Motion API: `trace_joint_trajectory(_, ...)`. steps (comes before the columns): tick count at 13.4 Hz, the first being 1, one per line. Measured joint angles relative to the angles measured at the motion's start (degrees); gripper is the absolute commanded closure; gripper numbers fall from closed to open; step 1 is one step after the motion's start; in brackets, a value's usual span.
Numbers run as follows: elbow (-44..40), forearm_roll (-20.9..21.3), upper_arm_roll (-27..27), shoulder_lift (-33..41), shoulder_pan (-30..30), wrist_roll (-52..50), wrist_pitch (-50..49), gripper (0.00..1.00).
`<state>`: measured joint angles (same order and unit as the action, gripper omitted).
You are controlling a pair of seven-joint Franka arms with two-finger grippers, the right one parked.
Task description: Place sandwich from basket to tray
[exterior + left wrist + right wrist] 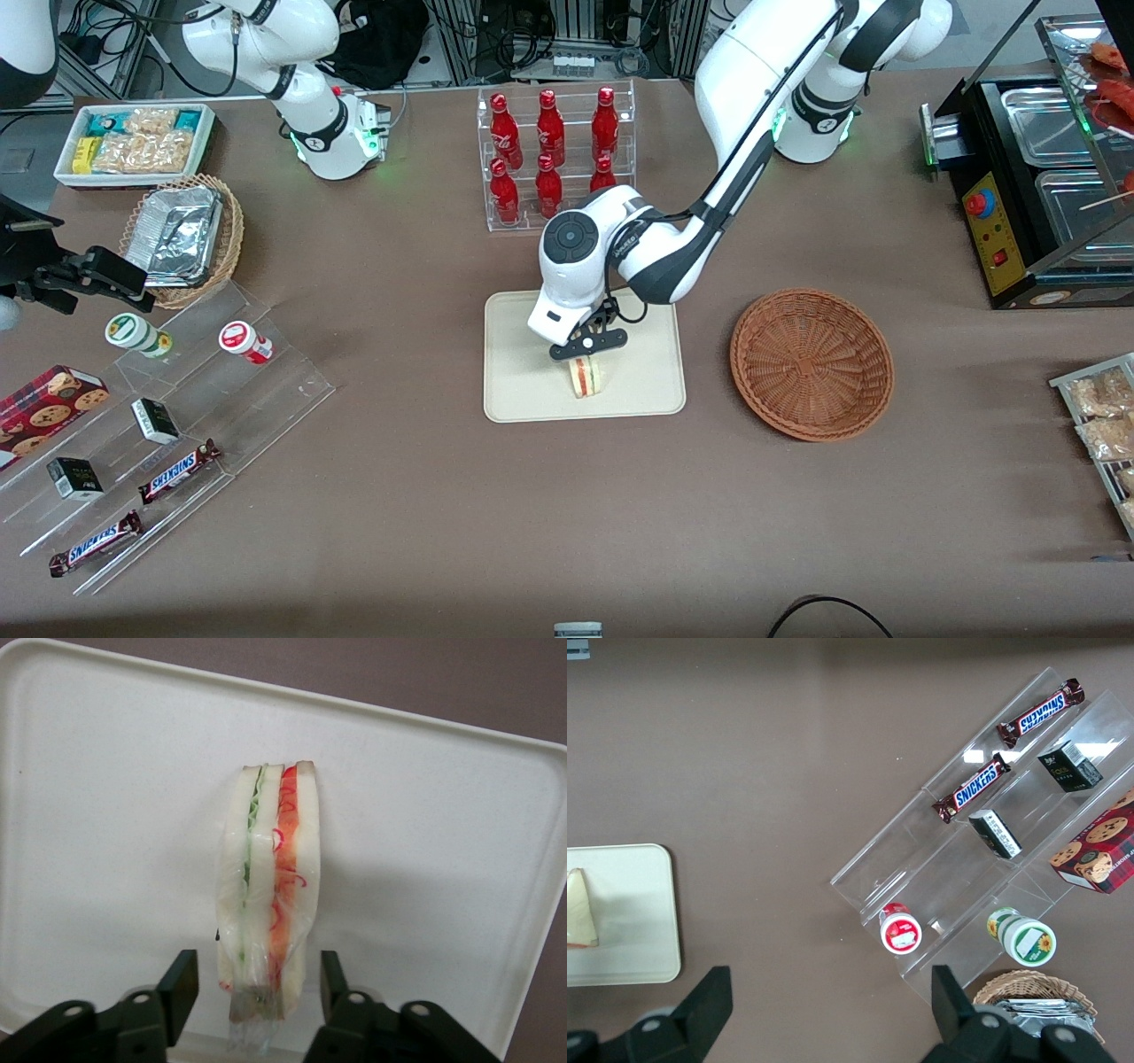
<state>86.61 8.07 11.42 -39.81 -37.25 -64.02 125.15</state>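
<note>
The clear-wrapped sandwich (pixel 585 377) (pixel 270 886) (pixel 580 908) stands on edge on the cream tray (pixel 514 390) (pixel 106 815) (pixel 638 921), its red, orange and green layers showing. My gripper (pixel 587 353) (pixel 257 979) hovers just above the sandwich's end, farther from the front camera. It is open, with one finger on each side of the sandwich and a visible gap at both. The reddish-brown woven basket (pixel 811 363) sits empty beside the tray, toward the working arm's end of the table.
A clear rack of red bottles (pixel 554 155) stands farther from the front camera than the tray. Toward the parked arm's end are a stepped acrylic display (pixel 177 416) with snacks, a tan wicker basket (pixel 182 235) with foil containers and a white bin (pixel 133 142). A black warmer (pixel 1036 186) stands at the working arm's end.
</note>
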Motion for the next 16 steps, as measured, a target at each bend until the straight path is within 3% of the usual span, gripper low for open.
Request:
trace_joint_trajectory(9, -1.67, 0.27, -1.17, 8.44, 2.64, -0.05, -14.64, 0.00)
trace_joint_trajectory(12, -1.44, 0.27, -1.30, 9.94, 7.17, 1.01, -20.88, 0.00)
trace_joint_trajectory(16, 3.01, 0.24, -1.37, 14.85, 15.15, 11.96, -22.69, 0.00)
